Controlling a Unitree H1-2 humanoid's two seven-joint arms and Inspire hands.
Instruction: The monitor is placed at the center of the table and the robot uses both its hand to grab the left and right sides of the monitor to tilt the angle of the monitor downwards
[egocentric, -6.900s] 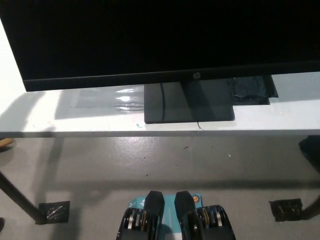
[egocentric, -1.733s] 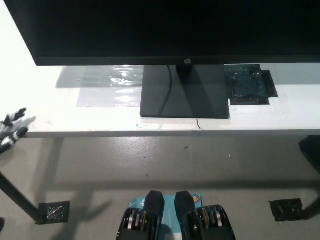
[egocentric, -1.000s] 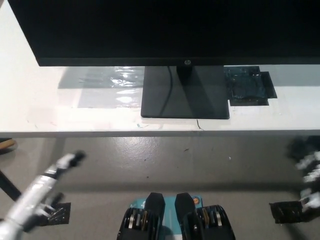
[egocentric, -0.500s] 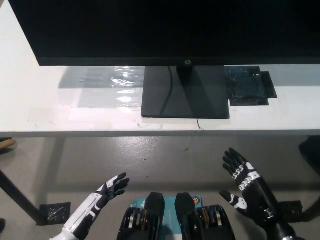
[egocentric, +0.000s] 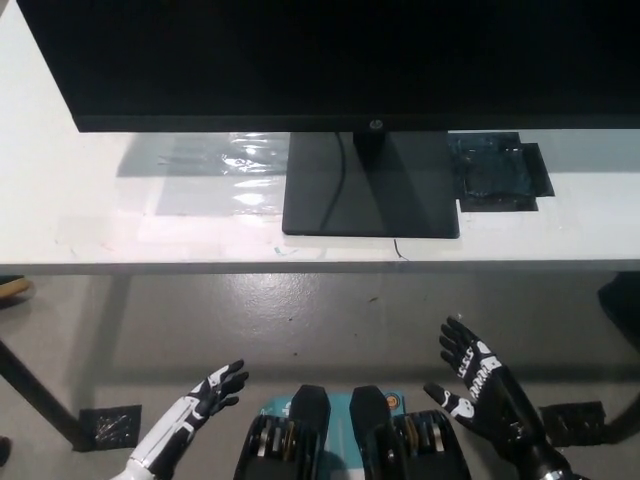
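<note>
The monitor (egocentric: 330, 60) fills the top of the view as a plain black panel, its top and right edge cut off by the frame, so its tilt cannot be judged. Only the bottom bezel shows fully, with a small pale logo at its middle. Below the logo a short neck meets a flat, dark rectangular base (egocentric: 370, 185), which rests on a white table (egocentric: 90, 220) near its front edge. Right of the base lies a dark patch of tape (egocentric: 498, 172); left of the base, a glossy clear film (egocentric: 215, 175) catches light. Beneath the table's front edge is grey concrete floor (egocentric: 330, 310), with a table leg (egocentric: 40, 400) down at the far left. Both robot hands hang over the floor, well below the monitor and touching nothing. The white left hand (egocentric: 195, 405) and the black right hand (egocentric: 475, 385) each have fingers spread apart, empty.
</note>
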